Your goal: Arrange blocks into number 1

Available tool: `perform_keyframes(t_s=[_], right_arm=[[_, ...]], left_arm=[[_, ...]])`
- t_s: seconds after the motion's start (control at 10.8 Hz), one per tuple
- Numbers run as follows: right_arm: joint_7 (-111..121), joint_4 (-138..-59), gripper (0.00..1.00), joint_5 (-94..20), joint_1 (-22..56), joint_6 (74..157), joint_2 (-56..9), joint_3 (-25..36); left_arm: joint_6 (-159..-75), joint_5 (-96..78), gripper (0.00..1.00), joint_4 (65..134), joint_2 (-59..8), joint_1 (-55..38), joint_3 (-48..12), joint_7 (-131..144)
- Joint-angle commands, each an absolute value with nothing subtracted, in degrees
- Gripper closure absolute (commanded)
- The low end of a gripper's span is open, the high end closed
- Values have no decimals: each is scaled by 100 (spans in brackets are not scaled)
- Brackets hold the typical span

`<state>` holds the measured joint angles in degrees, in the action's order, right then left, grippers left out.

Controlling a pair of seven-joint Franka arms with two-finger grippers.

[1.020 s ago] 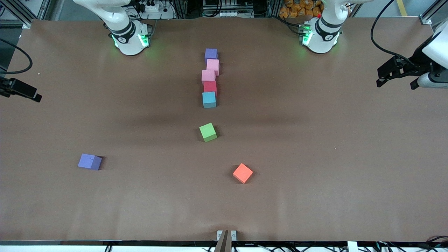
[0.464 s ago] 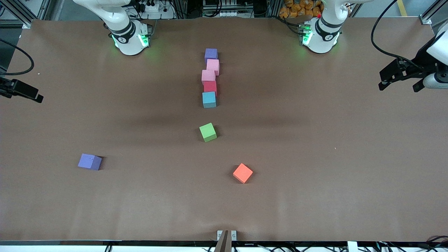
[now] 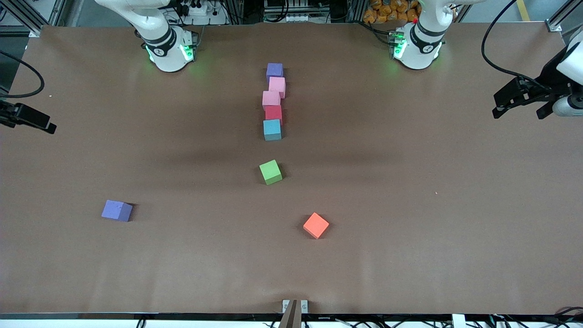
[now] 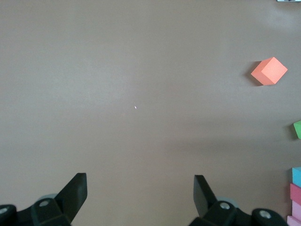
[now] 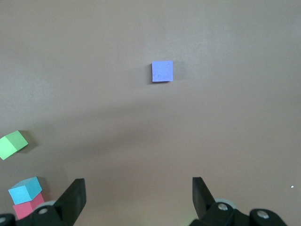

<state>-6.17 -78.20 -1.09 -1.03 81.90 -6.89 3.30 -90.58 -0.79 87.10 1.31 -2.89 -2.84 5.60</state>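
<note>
Blocks: five in rough column mid-surface between arm bases, touching or nearly so — purple block (image 3: 274,71) nearest bases, then pink block (image 3: 277,86), second pink block (image 3: 271,99), red block (image 3: 273,114), light blue block (image 3: 272,130). Green block (image 3: 270,171) apart, nearer front camera. Orange block (image 3: 316,225) nearer still. Second purple block (image 3: 117,210) toward right arm's end.

Surface (image 3: 410,228): brown, plain, no readable writing.

Left gripper (image 4: 141,197): jaws wide, empty, over its end of surface. Right gripper (image 5: 138,200): jaws wide, empty, over its end.

Versus a second ago: left gripper pulled slightly outward toward surface edge; blocks unmoved.
</note>
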Motion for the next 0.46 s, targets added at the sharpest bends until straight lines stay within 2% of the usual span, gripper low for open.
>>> perform_keyframes(t_s=[0.0, 0.37], right_arm=[[-633, -7752, 0, -44, -158, 8130, -712, 272], [-624, -7752, 0, -53, -158, 8130, -712, 272]], left_arm=[[-9062, -167, 0, 8613, 88, -220, -308, 598], [-9062, -141, 0, 8613, 88, -211, -299, 483]])
